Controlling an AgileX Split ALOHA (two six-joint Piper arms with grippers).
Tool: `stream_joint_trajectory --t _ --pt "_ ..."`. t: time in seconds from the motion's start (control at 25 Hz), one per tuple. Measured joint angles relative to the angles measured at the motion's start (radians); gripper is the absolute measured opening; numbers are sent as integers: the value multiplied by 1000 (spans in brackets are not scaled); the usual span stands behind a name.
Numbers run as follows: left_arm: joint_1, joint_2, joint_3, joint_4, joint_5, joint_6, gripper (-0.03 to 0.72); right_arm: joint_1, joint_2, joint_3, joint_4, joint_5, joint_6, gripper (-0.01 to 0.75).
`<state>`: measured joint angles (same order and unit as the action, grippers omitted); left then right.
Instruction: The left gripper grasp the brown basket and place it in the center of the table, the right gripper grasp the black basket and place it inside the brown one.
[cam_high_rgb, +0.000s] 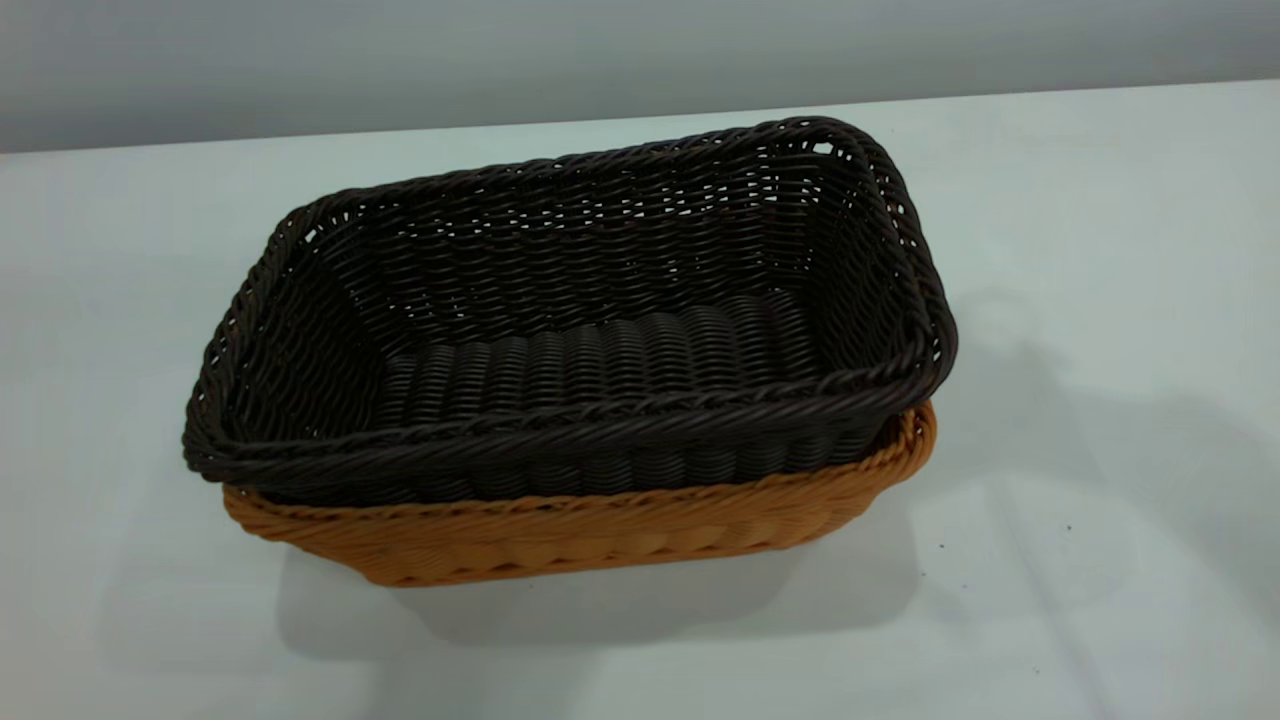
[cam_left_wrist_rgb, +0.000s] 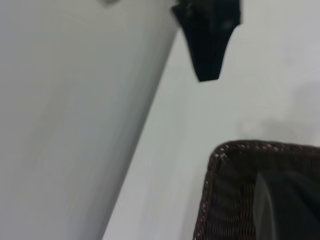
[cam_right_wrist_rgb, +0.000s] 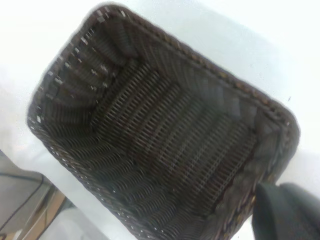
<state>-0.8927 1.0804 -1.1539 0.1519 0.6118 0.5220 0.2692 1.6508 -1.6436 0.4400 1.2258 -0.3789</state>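
bare table (cam_high_rgb: 1100, 300) all round, nested black basket (cam_high_rgb: 600, 350) open-topped

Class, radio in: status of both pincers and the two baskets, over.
Neither pincer in the exterior view; fingers unclear. Black basket nested inside brown basket, mid-table. Nothing in the way.

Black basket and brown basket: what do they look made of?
Black basket: woven wicker-style strands, slightly glossy, braided rim; possibly synthetic rattan. Brown basket beneath it: the same weave in orange-tan, likely the same material. Natural or plastic cannot be settled.
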Motion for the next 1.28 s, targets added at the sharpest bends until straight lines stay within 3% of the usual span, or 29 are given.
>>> stream_joint_trajectory --t 0.12,0.28,0.52,0.72,0.96,1.28 --pt "0 -53 0 25 7 -69 2 1 -79 5 24 -8 -2 3" --pt "0 -123 37 52 54 -117 0 29 -209 62 5 -131 -19 3" --pt "0 -214 138 80 110 -213 -1 98 -454 239 -116 -339 33 3" --pt "0 -298 197 124 195 -330 -1 102 -664 419 -215 -465 115 3" --pt "0 -393 242 147 351 -476 -1 102 -912 641 -295 -431 172 3" --pt "0 -527 390 91 381 -522 -1 101 -1228 874 -314 -296 246 3"
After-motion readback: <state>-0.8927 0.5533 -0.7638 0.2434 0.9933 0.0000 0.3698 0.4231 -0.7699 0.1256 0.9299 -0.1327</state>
